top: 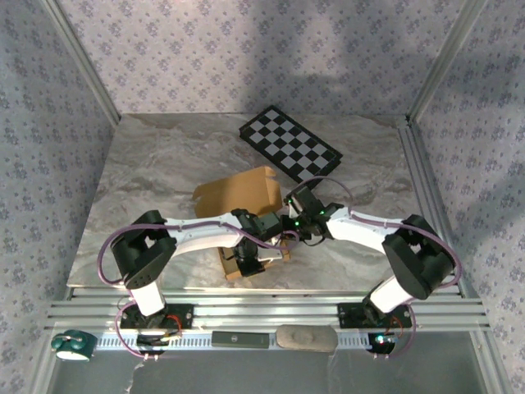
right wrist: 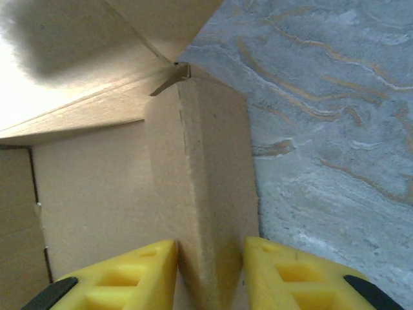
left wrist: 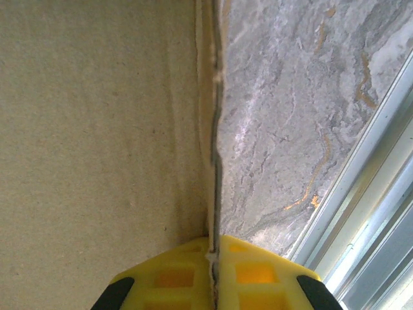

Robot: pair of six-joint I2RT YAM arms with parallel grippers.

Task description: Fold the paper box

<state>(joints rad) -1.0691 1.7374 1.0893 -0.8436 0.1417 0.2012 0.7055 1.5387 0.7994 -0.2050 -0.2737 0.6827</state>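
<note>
Roughly half-formed, the paper box [top: 242,193] sits at the near middle of the marble table [top: 156,164]. One large panel is raised and a side wall is doubled over — closing it up looks left to do. The left gripper [left wrist: 213,248] is clamped on a thin cardboard edge. The right gripper [right wrist: 210,244] brackets the folded wall, and I cannot tell whether it pinches.

Seen from above, the left arm [top: 197,232] and right arm [top: 361,226] cross over the tan-brown cardboard paper box [top: 238,190], hiding its middle and both sets of jaws. In both wrist views, the yellow fingers [left wrist: 174,278] [right wrist: 122,278] and the cardboard run off the picture's edges.
</note>
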